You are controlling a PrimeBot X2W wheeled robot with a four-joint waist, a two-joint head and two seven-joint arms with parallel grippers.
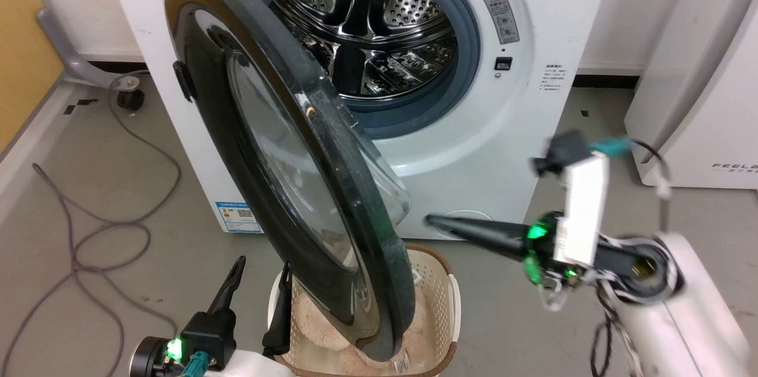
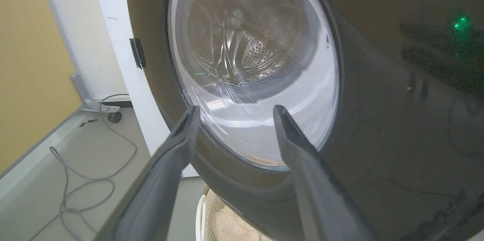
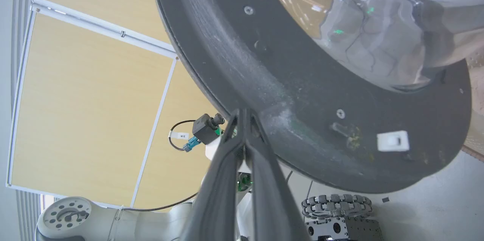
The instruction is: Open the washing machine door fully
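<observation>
Door (image 1: 249, 146) stands half open — closed right gripper (image 1: 432, 221), centre right, points at its inner face; open left gripper (image 1: 263, 263) sits lower left, outer side.

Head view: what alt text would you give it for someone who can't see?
The round black washing machine door stands partly open, baring the steel drum. The right gripper, shut, points at the door's inner side; the left gripper, open, sits low beside a laundry basket.

The door (image 1: 284, 176) was glossy black around clear glass, the washer (image 1: 533, 28) white, its perforated drum (image 1: 367, 28) silver, gasket (image 1: 469, 69) grey, basket (image 1: 437, 291) cream.
</observation>
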